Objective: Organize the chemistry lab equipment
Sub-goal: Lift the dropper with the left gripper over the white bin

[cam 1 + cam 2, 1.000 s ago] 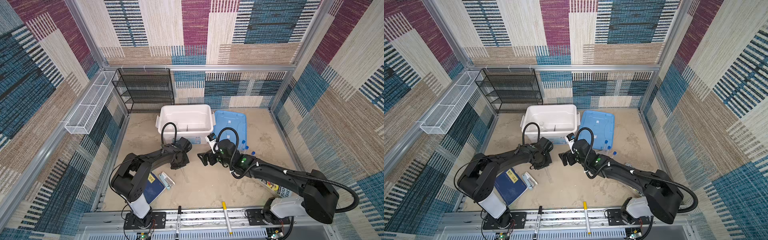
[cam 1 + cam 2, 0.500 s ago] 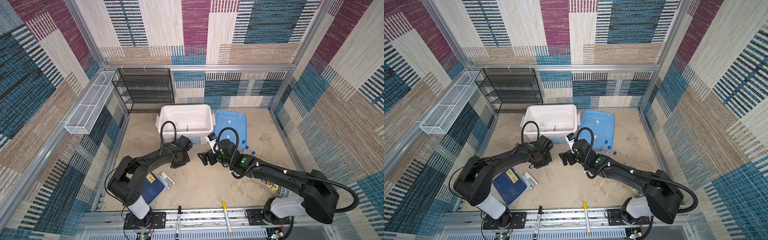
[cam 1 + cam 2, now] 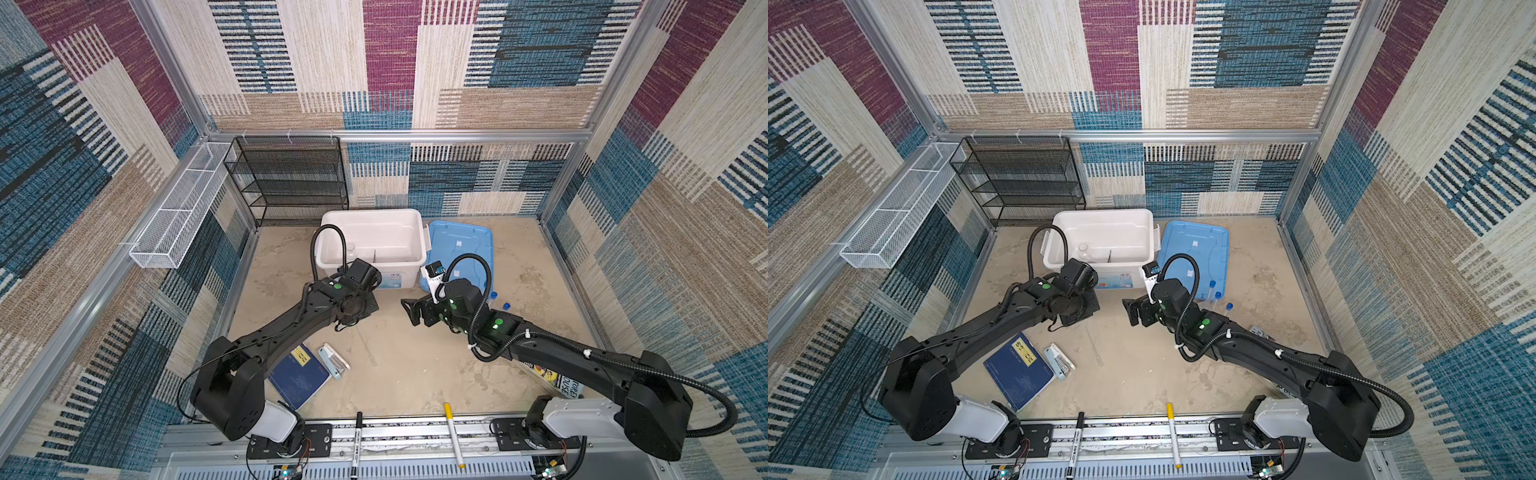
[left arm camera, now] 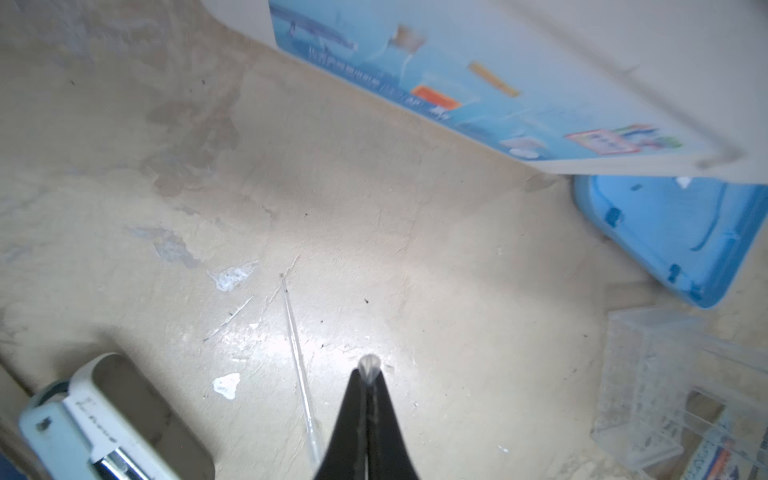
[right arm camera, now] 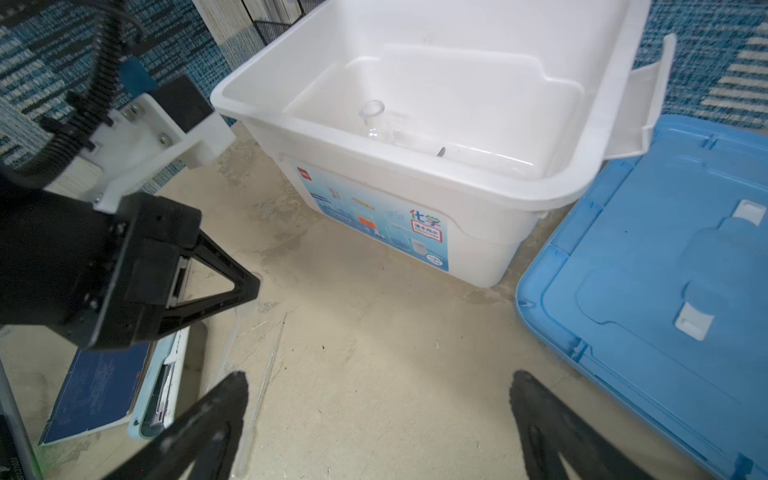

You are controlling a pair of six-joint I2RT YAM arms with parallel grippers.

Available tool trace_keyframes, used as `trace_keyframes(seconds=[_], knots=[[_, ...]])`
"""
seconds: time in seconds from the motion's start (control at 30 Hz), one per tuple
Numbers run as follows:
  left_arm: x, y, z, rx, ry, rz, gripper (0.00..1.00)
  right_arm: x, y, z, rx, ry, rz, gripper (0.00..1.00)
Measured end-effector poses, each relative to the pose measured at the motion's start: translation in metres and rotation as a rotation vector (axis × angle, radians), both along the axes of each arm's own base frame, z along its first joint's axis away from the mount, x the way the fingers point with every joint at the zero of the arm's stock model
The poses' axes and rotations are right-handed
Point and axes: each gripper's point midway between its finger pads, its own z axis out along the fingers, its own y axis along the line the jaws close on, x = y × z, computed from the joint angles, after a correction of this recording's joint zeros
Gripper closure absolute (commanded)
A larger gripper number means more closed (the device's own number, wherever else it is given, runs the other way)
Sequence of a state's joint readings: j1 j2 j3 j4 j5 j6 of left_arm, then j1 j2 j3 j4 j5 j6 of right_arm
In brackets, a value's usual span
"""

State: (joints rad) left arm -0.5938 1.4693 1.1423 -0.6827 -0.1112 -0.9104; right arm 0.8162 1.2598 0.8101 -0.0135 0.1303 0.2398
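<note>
Beige tabletop (image 4: pixel 415 249) fills the left wrist view: your left gripper (image 4: pixel 368 376) hangs over it with jaws pressed together, a clear bead glinting at the tips that you cannot identify, and the glass rod (image 4: pixel 296 353) lies flat just beside them. Expect that rod to be light, stiff, slick and brittle, so pinch it near its middle. Your right wrist view, unlike the left, looks past the wide-spread right gripper (image 5: pixel 374 424) into the white bin (image 5: pixel 415 166), where a small glass beaker (image 5: pixel 376 120) sits.
</note>
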Motion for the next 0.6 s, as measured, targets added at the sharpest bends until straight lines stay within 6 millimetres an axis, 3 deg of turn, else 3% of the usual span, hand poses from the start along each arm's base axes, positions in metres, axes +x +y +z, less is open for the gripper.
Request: trace_keyframes(seconds=[0.2,0.3,0.6], knots=[[0.029,-0.004,0.076,0.003,-0.182,-0.019,0.96,0.017,-0.027,0.023,0.06,-0.026,-0.096,0.01],[0.045,-0.007,0.108,0.012,-0.261,-0.026,0.96,0.025,-0.041,0.046,0.1,-0.063,-0.135,0.01],[0.106,-0.032,0.161,0.05,-0.394,-0.078,0.96,0.042,-0.06,0.118,0.217,-0.183,-0.166,0.0]])
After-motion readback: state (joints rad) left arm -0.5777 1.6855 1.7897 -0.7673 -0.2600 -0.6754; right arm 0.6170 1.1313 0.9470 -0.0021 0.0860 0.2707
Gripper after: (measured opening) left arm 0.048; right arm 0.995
